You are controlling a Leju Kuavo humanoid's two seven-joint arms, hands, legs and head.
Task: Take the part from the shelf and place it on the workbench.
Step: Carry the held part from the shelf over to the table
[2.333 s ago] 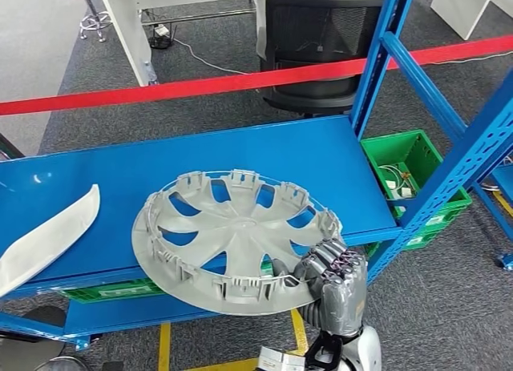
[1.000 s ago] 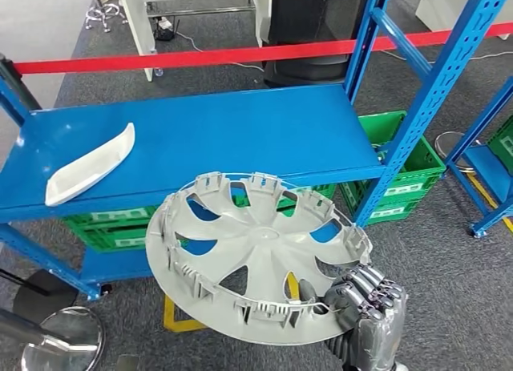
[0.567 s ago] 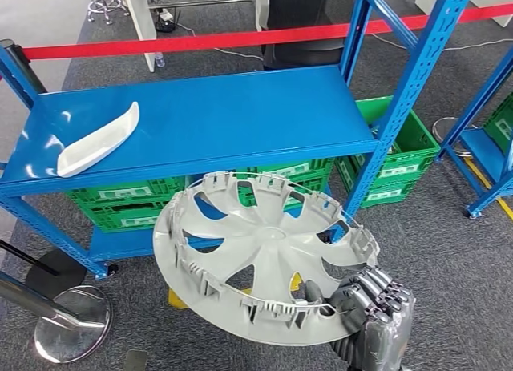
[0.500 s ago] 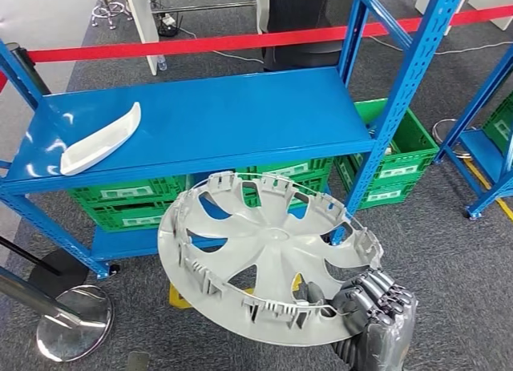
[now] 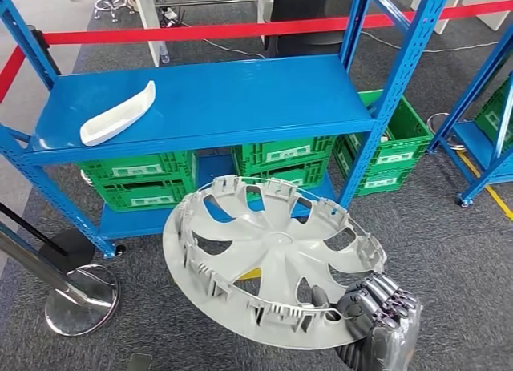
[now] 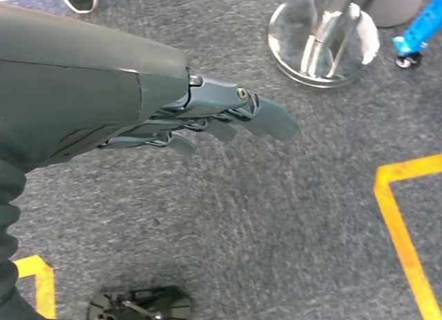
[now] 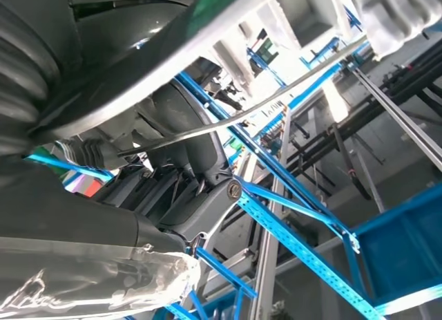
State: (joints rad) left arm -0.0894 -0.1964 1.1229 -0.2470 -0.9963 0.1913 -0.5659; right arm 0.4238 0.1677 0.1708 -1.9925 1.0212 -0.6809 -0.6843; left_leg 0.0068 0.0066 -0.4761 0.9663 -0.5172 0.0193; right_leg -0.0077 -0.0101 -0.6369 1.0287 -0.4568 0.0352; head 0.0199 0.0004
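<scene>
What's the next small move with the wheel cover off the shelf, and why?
Probably turn toward the workbench, keeping the grip. The right hand holds the wheel cover by its near rim, clear of the blue shelf, over carpet, and no workbench is visible ahead.

The wheel cover (image 5: 272,263) sits near us, in front of the shelf (image 5: 205,106), gripped at its near-right rim by the right hand (image 5: 375,323). On the shelf's left end lies a curved trim piece (image 5: 118,114). Under the shelf, crates (image 5: 142,179) line up left to right, with one more (image 5: 387,151) right of the shelf's post. A stanchion base (image 5: 82,299) stands on the floor at near left. A barrier tape (image 5: 230,30) runs behind the shelf. The left hand (image 6: 219,116) hangs over the floor near that base.
</scene>
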